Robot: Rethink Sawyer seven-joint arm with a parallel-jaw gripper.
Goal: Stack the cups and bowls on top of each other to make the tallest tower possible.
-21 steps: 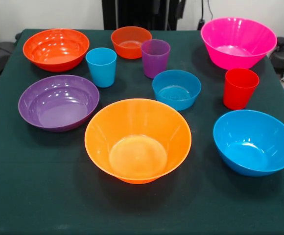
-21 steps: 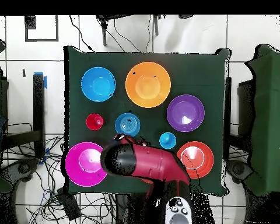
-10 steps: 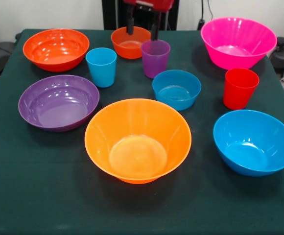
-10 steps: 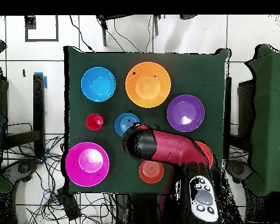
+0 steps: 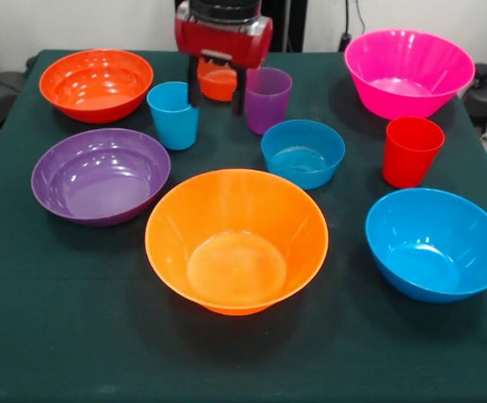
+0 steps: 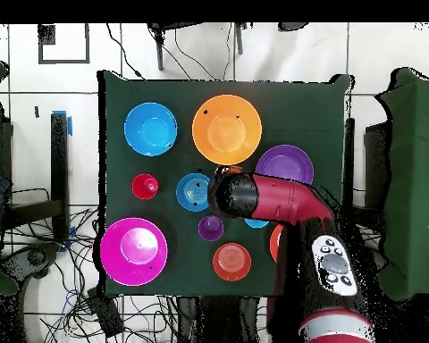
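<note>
All cups and bowls stand apart on the green table; no tower stands. My gripper (image 5: 216, 104) is open and empty, raised higher than the cups, in front of the small orange bowl (image 5: 219, 83), which it partly hides. The large orange bowl (image 5: 236, 239) sits near the front. Around it are the purple bowl (image 5: 101, 175), red-orange bowl (image 5: 96, 82), small blue bowl (image 5: 302, 153), red cup (image 5: 411, 151), large blue bowl (image 5: 436, 243) and pink bowl (image 5: 408, 71). In the overhead view the arm (image 6: 267, 198) covers the light blue cup.
The dark green cloth (image 5: 59, 336) runs to the table's edges on all sides. In the overhead view, cables (image 6: 48, 268) lie on the tiled floor and dark chairs (image 6: 406, 179) stand beside the table.
The gripper has come forward and down from above the small orange bowl but is still higher than the cups. It stays open. No cup or bowl has moved.
</note>
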